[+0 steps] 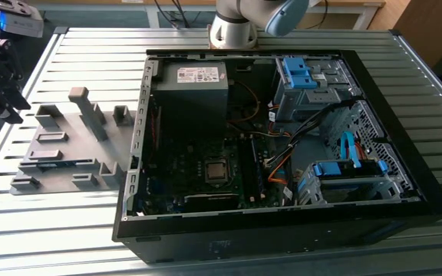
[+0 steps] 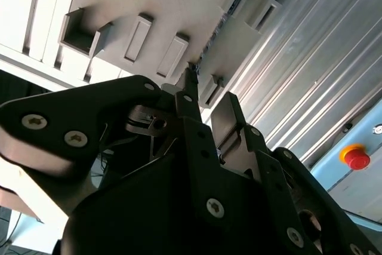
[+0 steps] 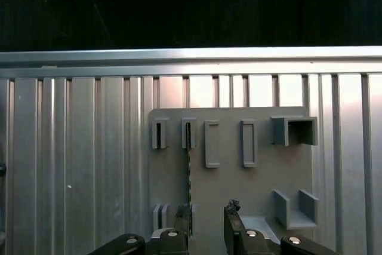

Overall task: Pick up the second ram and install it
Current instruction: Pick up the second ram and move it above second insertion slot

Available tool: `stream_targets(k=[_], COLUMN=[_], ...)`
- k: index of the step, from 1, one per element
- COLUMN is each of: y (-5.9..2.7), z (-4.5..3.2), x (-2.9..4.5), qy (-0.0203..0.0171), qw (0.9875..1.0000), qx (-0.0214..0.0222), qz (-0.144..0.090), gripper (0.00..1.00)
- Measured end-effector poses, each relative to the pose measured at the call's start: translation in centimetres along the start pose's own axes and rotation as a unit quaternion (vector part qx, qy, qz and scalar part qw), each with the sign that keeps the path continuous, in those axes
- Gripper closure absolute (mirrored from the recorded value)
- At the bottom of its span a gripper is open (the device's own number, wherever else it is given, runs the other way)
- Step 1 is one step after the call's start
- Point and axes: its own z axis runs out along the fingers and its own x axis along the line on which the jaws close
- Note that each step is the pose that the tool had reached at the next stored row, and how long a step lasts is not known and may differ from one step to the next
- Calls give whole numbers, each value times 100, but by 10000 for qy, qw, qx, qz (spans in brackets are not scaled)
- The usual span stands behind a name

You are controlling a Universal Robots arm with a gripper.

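- The pincer point(image 3: 207, 213) is spread and pinches nothing. A clear gap shows between its fingers in both wrist views.
- In the exterior view it hangs at the upper left of the frame, over the grey holder tray point(image 1: 75, 146). The tray lies on the slatted table point(image 1: 44, 227), beside the open PC case point(image 1: 282, 230).
- The second ram point(image 3: 188, 171) is not yet picked up. It stands on edge in the tray as a thin dark strip, held between two slotted blocks.
- In the first wrist view the strip lines up with one finger rather than with the gap, so the approach looks slightly off-centre.
- Judgement: a good grasp needs the gap centred over the strip and the pads on its flat faces, away from the blocks.
- The pull should be straight out along the slots, since any tilt could bind or bend the board.
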Motion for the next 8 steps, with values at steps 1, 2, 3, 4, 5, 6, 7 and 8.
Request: stream_targets(k=[1,2,3,4,5,6,7,8], y=[0,0,1,0,0,-1,-1,-1], z=[10,17,23,30,37,45,56,67], x=[0,1,2,2,2,3,3,3], qy=[0,-2,-4,-5,-5,-5,-6,-7], qw=[10000,10000,10000,10000,10000,10000,9999,9999], qx=[1,2,2,2,2,2,2,1], qz=[0,1,3,12,29,60,105,150], gripper=[63,63,63,63,63,63,63,63])
